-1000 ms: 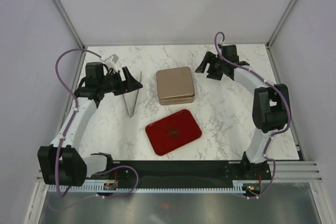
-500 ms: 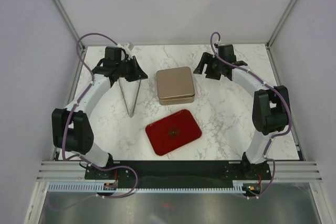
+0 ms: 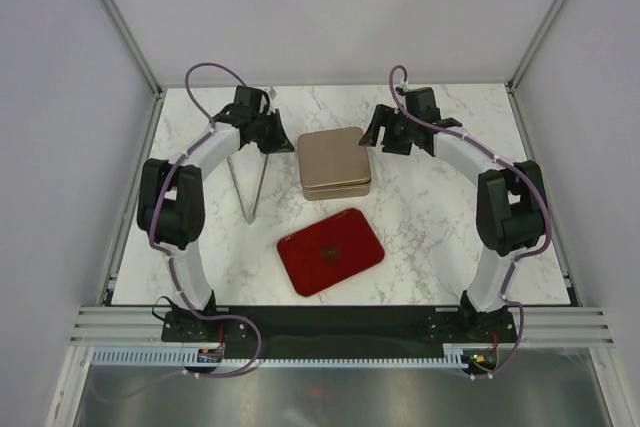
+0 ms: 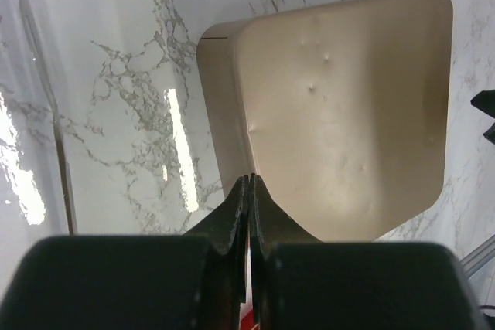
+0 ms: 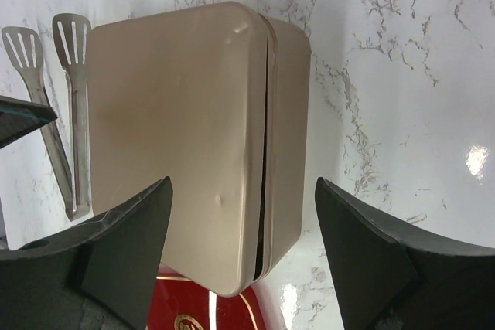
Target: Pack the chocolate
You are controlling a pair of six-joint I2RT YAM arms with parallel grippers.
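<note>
Table (image 3: 430, 232): white marble, grey walls (image 3: 320, 17) | left gripper (image 4: 249, 183) closed, empty | right gripper (image 5: 244, 187) spread wide

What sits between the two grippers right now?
A closed champagne-gold square metal tin lies between the left gripper and the right gripper, clearest in the top external view.

Chocolate out of view.
</note>
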